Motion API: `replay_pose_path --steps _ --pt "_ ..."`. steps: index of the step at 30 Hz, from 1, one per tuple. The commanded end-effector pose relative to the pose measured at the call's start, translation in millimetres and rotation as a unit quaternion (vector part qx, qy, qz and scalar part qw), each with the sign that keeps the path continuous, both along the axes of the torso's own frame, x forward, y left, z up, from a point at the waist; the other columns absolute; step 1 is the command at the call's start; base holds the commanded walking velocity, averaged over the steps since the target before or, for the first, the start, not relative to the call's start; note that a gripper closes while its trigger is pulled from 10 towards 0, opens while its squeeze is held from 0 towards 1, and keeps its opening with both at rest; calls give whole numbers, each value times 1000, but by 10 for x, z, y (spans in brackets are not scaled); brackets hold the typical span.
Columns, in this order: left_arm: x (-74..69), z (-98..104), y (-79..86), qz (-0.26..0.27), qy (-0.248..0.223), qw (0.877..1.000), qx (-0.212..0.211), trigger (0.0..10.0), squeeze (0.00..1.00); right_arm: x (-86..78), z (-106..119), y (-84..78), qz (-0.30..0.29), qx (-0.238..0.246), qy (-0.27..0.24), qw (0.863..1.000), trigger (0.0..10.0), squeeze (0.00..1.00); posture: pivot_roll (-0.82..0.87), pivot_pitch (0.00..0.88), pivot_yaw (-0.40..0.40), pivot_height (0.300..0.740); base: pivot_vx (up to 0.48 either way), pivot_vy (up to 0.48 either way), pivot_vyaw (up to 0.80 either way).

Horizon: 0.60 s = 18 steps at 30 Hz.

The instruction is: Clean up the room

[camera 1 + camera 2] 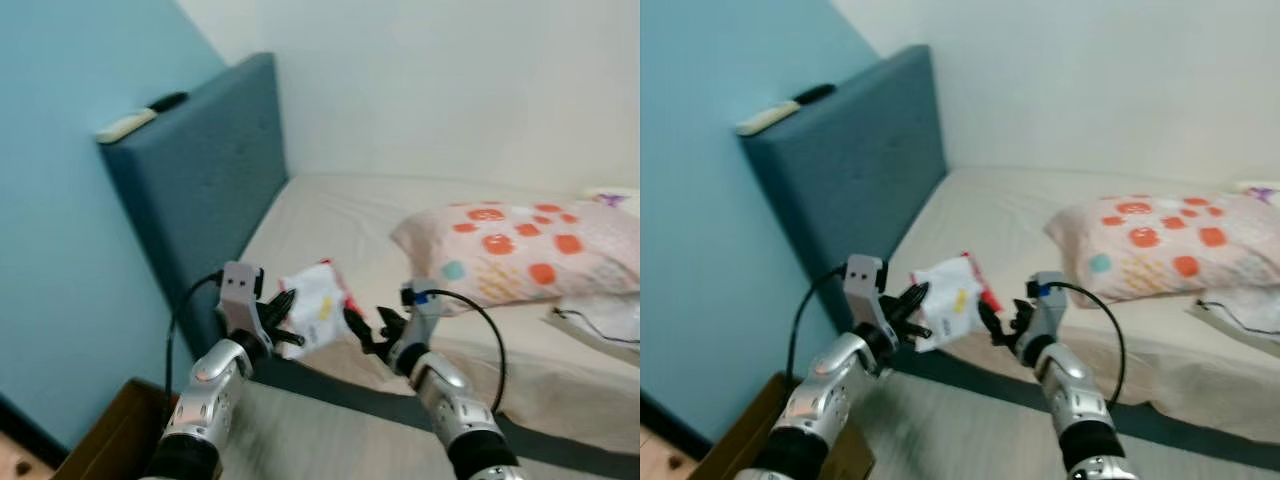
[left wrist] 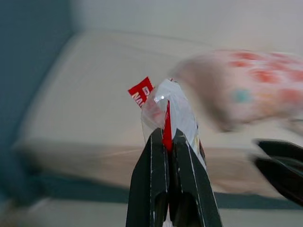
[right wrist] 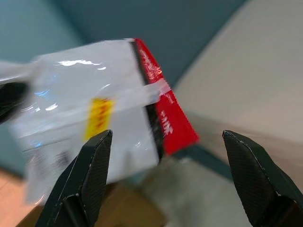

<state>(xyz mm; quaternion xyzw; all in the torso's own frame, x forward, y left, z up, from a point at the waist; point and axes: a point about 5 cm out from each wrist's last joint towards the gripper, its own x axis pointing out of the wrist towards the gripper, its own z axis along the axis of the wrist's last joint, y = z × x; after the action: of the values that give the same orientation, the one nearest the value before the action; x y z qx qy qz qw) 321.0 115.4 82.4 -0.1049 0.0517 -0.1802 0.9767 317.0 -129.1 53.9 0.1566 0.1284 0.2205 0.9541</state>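
A white plastic wrapper (image 1: 318, 306) with a red edge and a yellow mark hangs in the air before the bed. My left gripper (image 1: 282, 322) is shut on the wrapper's left edge; in the left wrist view its fingertips (image 2: 166, 142) pinch the crumpled film. My right gripper (image 1: 368, 330) stands open just right of the wrapper, beside its red edge, with nothing between its fingers (image 3: 90, 175). The wrapper (image 3: 102, 123) shows large and close in the right wrist view.
A bed with a beige sheet (image 1: 340, 225) lies ahead, its blue padded headboard (image 1: 205, 170) on the left with a remote (image 1: 125, 125) on top. A spotted pillow (image 1: 520, 250) lies at the right. A brown cardboard box (image 1: 115, 440) stands on the floor at lower left.
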Motion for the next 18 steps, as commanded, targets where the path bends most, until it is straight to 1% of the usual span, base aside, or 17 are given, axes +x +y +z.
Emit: replay_pose_path --steps 1,2,4,5,6,7,8,10,11,12,14,15,16,17,18 --pt "39 -32 118 37 9 999 30 10000 0 -10 -12 2 6 -3 3 1000 10000 0 -91 9 13 740 0 0 750" --pt "39 -32 118 37 9 999 30 10000 0 -10 -12 2 6 -3 3 1000 10000 0 -91 9 13 740 0 0 750" --pt "70 -111 301 88 37 992 83 10000 0 -22 -21 17 14 -5 4 1000 10000 0 -91 7 13 740 0 0 753" --pt "70 -111 301 88 37 992 83 10000 0 -22 -21 17 14 -5 4 1000 10000 0 -91 7 13 740 0 0 750" --pt "69 -169 402 110 53 985 124 10000 0 -30 -28 25 20 -8 5 1000 10000 0 -93 4 14 740 0 0 750" --pt "54 -245 528 139 74 972 173 10000 0 -41 -48 31 25 -14 11 1000 10000 0 -93 2 16 740 0 0 756" --pt "54 -245 528 139 74 972 173 10000 0 -41 -48 31 25 -14 11 1000 10000 0 -93 2 16 740 0 0 756" --pt "7 -361 703 171 106 952 232 10000 0 -57 -91 29 31 -30 23 999 10000 0 -94 1 16 740 0 0 753" --pt "7 -361 703 171 106 952 232 10000 0 -57 -91 29 31 -30 23 999 10000 0 -94 1 16 740 0 0 750" --pt "-27 -430 772 181 122 939 266 10000 0 -67 -125 17 30 -42 32 998 10000 0 -96 0 16 740 0 0 756" --pt "-120 -589 852 168 148 914 339 10000 0 -92 -214 -36 23 -75 58 995 10000 0 -97 5 15 740 0 0 756" --pt "-120 -589 852 168 148 914 339 10000 0 -92 -214 -36 23 -75 58 995 10000 0 -97 5 15 740 0 0 756" --pt "-154 -636 860 156 148 909 358 10000 0 -107 -253 -63 20 -87 70 994 10000 0 -97 5 15 740 0 0 756" --pt "-154 -636 860 156 148 909 358 10000 0 -107 -253 -63 20 -87 70 994 10000 0 -97 5 15 740 0 0 756" --pt "-183 -682 851 140 149 902 381 10000 0 -118 -286 -92 16 -100 81 992 10000 0 -98 9 13 740 0 0 756"
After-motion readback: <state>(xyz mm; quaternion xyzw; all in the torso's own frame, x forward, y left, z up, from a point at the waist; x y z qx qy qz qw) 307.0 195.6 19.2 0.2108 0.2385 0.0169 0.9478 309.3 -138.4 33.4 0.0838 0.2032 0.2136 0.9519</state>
